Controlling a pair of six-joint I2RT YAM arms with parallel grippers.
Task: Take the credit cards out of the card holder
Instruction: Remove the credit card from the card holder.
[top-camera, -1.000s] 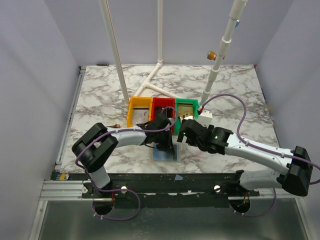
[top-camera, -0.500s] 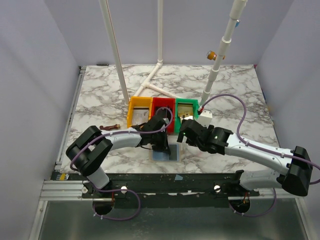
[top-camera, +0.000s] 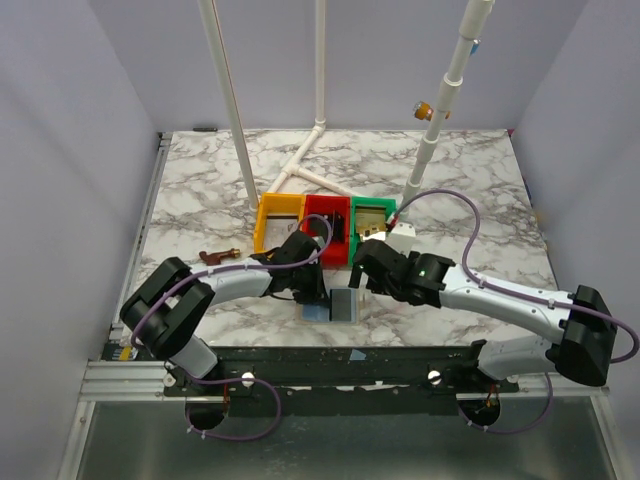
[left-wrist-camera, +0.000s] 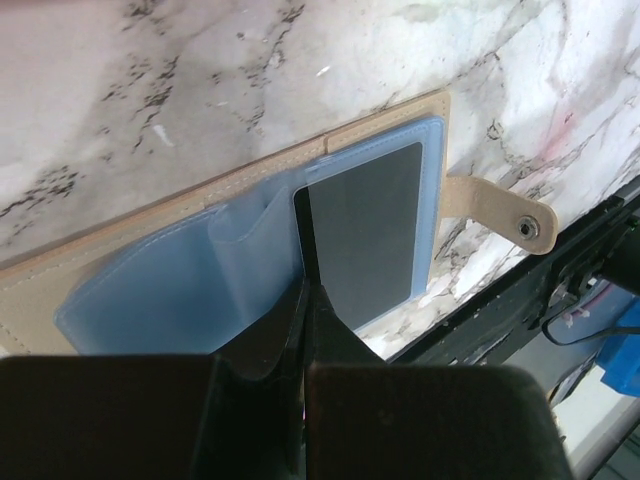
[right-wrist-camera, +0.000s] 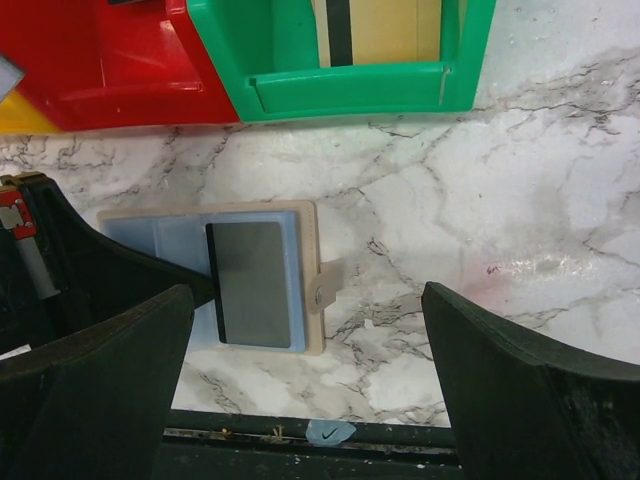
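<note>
**Dark card laid bare on the open holder**

In the last second the left gripper (left-wrist-camera: 305, 300) has drawn back leftward across the card holder (right-wrist-camera: 165, 240). A dark grey card (right-wrist-camera: 248, 285) that it hid now lies uncovered on the holder's right half, still in its blue-edged pocket. The holder lies open and flat on the marble table (right-wrist-camera: 520, 200) near its front edge, in front of the red tray; in the green tray (right-wrist-camera: 350, 85) a gold-tan card (right-wrist-camera: 390, 25) already rests. I judge this card still in place, not yet lifted. The left gripper's fingers (left-wrist-camera: 260, 340) are pressed together at the card's left edge; whether they truly pinch it I cannot tell. The right gripper (right-wrist-camera: 308, 290) hangs above the holder's snap tab (right-wrist-camera: 322, 288), jaws spread wide and empty.
</note>
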